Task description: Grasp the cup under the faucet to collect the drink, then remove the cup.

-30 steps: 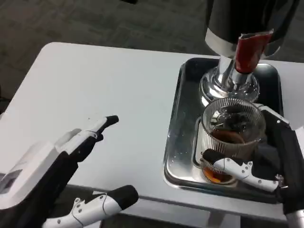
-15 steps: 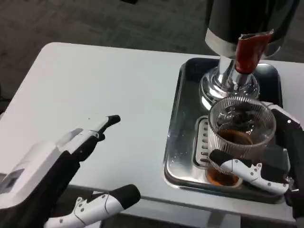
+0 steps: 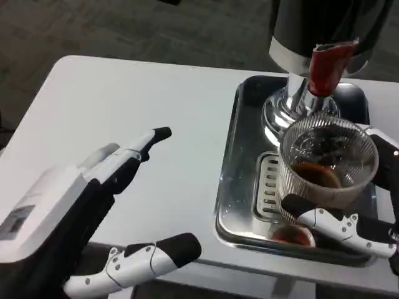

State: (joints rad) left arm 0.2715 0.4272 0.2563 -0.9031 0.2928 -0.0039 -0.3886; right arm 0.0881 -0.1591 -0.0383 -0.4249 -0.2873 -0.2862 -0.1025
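White table (image 3: 143, 93) is taking up most of the view, its near edge running across the lower part of the frame. Dispenser (image 3: 324, 31) is standing at the far right in a steel tray (image 3: 232, 180), its top cut off; a red faucet (image 3: 329, 65) is hanging off its front. Left hand (image 3: 93, 205) is hovering over the near left of the table, fingers spread apart, holding nothing and well apart from the tray. Right hand (image 3: 349, 218) is gripping the cup (image 3: 327, 165), one finger wrapping its front low down, another showing at its far right side; the rest of that hand is running out of frame. Cup is ribbed clear glass, sitting above the tray's grille (image 3: 269, 187), just below and slightly nearer than the faucet, with brown drink in the bottom. Can't tell whether the cup is touching the grille. A brownish reflection is showing on the tray under it.
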